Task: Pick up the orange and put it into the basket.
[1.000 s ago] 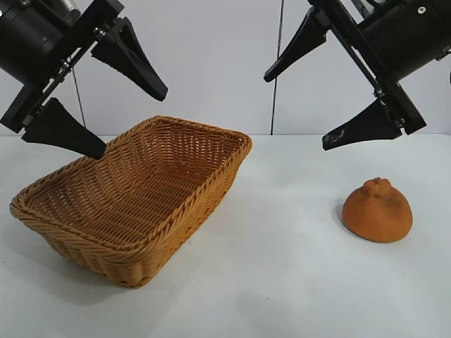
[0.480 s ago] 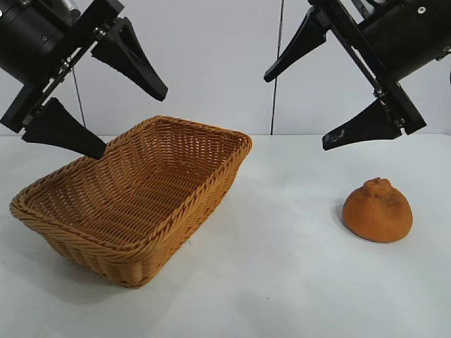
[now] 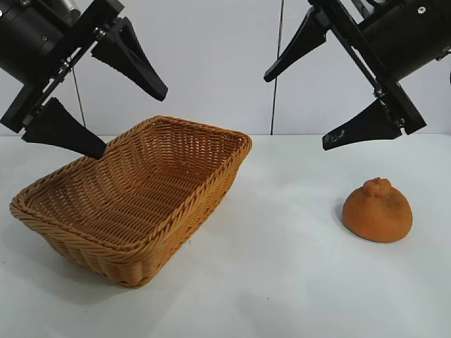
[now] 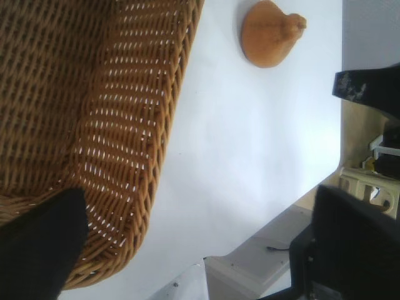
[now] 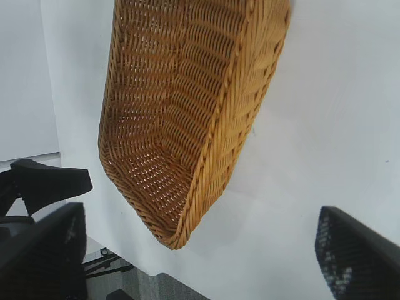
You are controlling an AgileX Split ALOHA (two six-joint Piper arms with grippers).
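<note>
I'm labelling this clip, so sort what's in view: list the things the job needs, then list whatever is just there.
Needed for the job:
- the orange, on the table, untouched
- the basket, empty
- the right gripper, open, above the orange
- the left gripper, open, over the basket's far end

Just there:
- the white table
- the wall behind

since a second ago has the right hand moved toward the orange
No. The right hand hangs open at the same spot above the orange, which lies untouched.
</note>
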